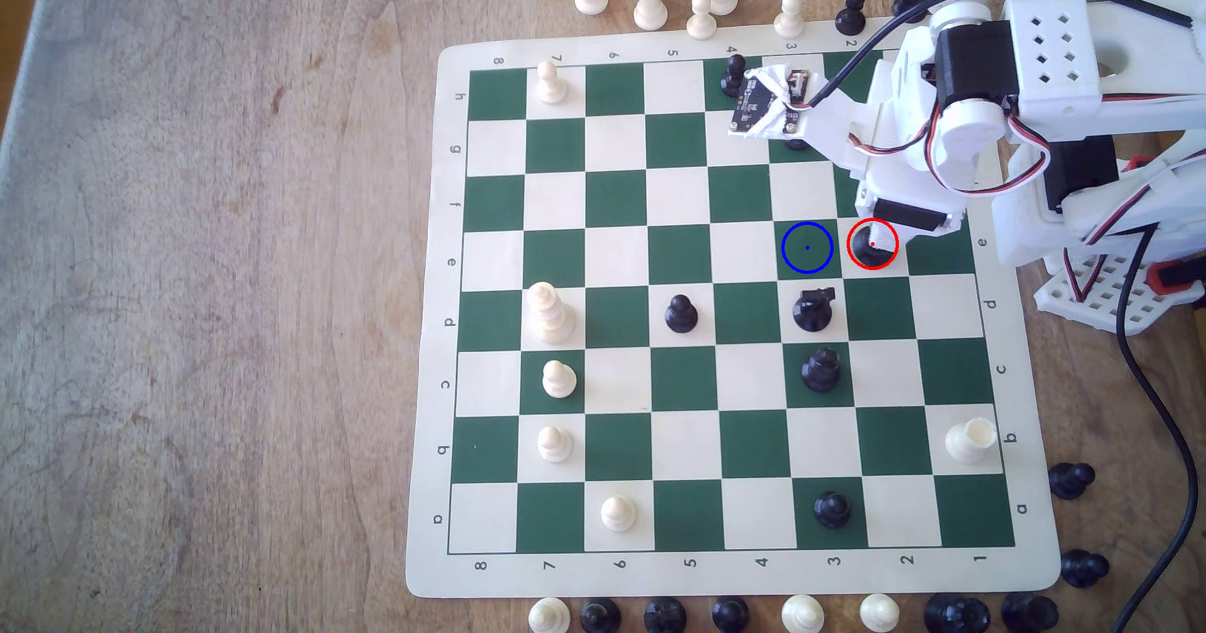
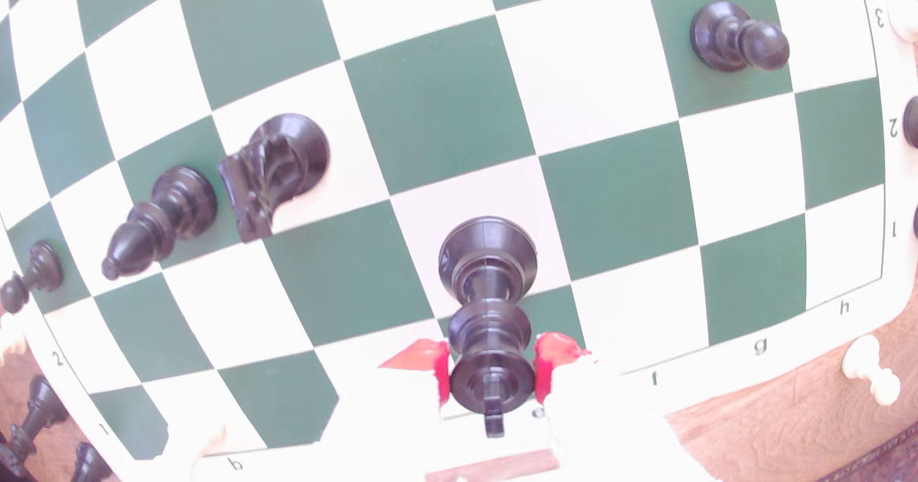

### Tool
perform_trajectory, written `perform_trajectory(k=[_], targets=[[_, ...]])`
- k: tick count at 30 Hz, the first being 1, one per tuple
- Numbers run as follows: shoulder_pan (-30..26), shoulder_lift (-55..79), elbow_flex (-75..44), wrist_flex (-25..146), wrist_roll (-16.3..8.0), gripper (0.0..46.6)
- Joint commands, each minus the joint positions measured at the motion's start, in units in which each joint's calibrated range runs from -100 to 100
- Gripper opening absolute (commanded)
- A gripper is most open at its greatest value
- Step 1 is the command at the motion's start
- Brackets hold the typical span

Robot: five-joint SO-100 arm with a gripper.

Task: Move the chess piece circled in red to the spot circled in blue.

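On the cream square ringed in red, toward the exterior view's right side of the board (image 1: 652, 581), stands the chess piece (image 1: 866, 251), upright with its base on the board. The gripper (image 2: 492, 377) has its red-padded fingers (image 2: 544, 368) clasping the piece's upper part from both sides. Just beside it, to the exterior view's left, lies the spot (image 1: 807, 247), a dark green square ringed in blue, with a black knight (image 1: 813, 310) on the next square nearer the camera

Worn wooden table (image 1: 196, 281), bare across the exterior view's left third; chessboard mat (image 1: 718, 574) flat at right, loose pieces along upper and lower edges.
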Motion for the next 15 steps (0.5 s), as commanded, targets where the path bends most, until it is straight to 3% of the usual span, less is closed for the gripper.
perform_trajectory(k=[1, 8, 15], targets=[[0.3, -0.5, -8.9, 4.2, 0.5, 2.5], [0.1, 1.7, -25.4, 14.0, 0.6, 2.5], [-0.1, 9.2, -31.1, 11.2, 0.3, 2.4]])
